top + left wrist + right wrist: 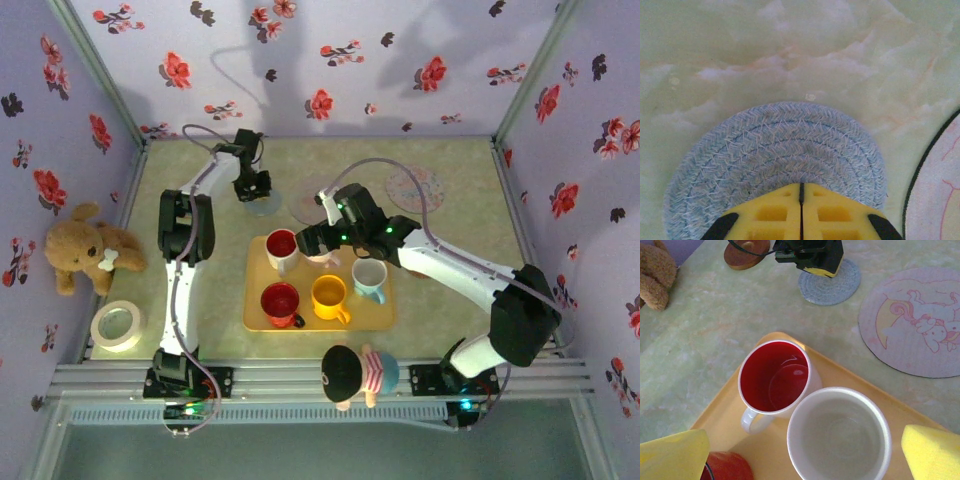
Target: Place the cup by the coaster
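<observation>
A white cup (840, 435) stands on the yellow tray (375, 312), touching a white cup with a red inside (774, 377). My right gripper (802, 452) hovers over the white cup, open, one yellow finger on each side of it. In the top view this gripper (325, 240) is over the tray's back edge. A blue-grey woven coaster (775, 150) lies flat on the table at the back. My left gripper (801, 185) is low over the coaster, its yellow fingers together with just a hairline between them. I also see the left gripper (253, 188) over the coaster (264, 206) from above.
The tray also holds a red cup (281, 300), a yellow cup (330, 295) and a pale blue cup (369, 276). Round picture mats (305, 204) (413, 187) lie at the back. A teddy bear (85, 250) and tape roll (117, 325) are left; a doll (358, 373) lies in front.
</observation>
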You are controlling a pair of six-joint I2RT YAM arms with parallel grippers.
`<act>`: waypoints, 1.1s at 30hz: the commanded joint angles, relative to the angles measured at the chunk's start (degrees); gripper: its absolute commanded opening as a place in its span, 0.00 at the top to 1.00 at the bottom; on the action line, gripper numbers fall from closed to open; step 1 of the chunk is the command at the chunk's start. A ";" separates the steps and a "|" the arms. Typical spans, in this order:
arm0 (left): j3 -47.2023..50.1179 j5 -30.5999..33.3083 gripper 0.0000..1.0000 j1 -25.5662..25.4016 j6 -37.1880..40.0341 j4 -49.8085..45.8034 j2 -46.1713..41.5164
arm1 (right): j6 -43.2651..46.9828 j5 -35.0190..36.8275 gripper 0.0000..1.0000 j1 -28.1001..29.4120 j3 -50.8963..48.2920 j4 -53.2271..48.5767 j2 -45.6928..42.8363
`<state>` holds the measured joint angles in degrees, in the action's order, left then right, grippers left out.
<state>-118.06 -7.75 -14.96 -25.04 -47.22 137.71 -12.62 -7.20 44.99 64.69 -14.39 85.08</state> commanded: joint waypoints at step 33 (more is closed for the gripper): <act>12.00 7.20 1.00 13.33 4.73 -3.43 -29.29 | -0.12 -6.82 0.00 -0.14 5.52 4.42 4.10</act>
<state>-108.38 -1.87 -3.31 -21.93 -52.82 110.10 -12.60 -11.94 44.99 67.90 -11.55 87.79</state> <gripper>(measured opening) 0.042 0.996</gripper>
